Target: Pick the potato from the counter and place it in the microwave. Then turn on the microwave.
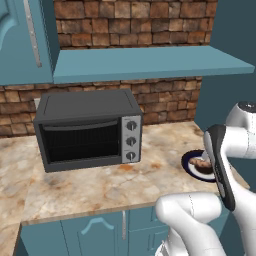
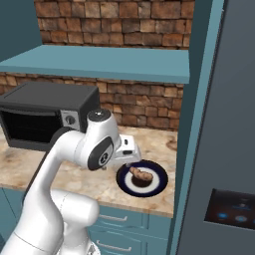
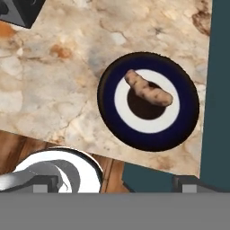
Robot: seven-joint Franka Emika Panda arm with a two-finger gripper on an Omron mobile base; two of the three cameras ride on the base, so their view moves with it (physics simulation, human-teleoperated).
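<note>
The potato [image 3: 148, 90] is a long tan-brown lump lying across a round dark blue plate [image 3: 105, 96] with a white ring, on the marble counter near its right end. It also appears from the right base [image 2: 141, 175] and, half behind my forearm, from the left base [image 1: 202, 163]. My gripper [image 3: 116, 184] hangs above the counter's front edge, just short of the plate, open wide with nothing between its fingers. From the right base, the gripper [image 2: 130, 158] is up and left of the plate [image 2: 157, 187]. The microwave is in view.
The microwave, a small black-and-silver box appliance [image 1: 87, 132] with three knobs, stands at the back of the counter, left of the plate. A teal shelf [image 1: 145, 62] runs overhead. A tall grey panel [image 2: 226, 139] and a teal wall close off the right side.
</note>
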